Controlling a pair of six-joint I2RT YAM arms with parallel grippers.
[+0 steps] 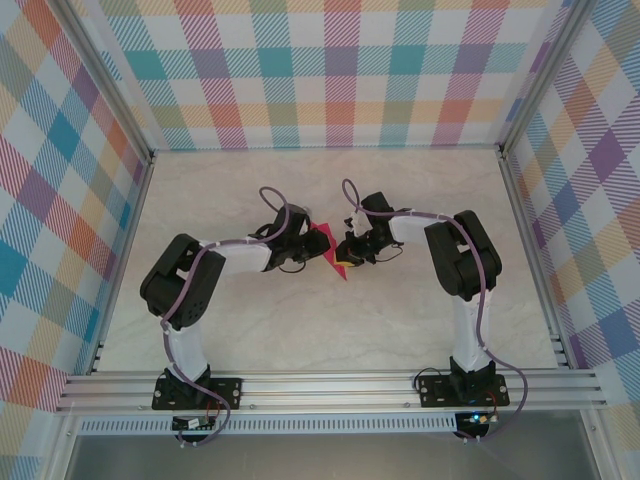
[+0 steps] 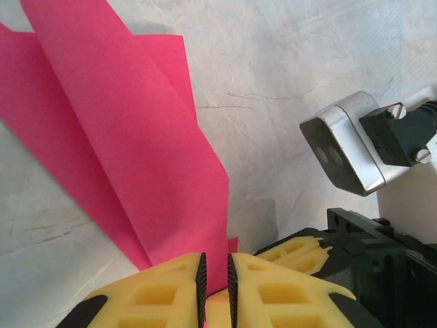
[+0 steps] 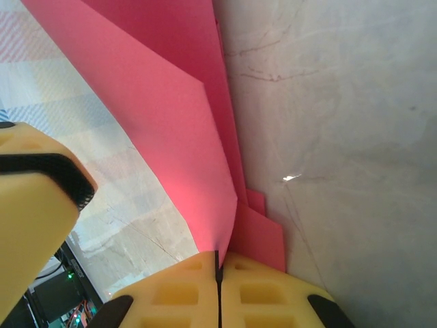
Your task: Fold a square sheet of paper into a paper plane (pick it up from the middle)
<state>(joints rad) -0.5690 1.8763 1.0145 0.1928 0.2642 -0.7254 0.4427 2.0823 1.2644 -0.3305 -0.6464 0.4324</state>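
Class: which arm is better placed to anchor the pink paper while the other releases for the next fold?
Probably the right. The right gripper is shut flush on the pink paper where its layers meet; the left gripper is still closing on it with jaws slightly apart.

paper and grippers, counted
one folded pink sheet of paper (image 1: 323,240) at mid-frame; two grippers: left gripper (image 2: 215,265), right gripper (image 3: 218,258).
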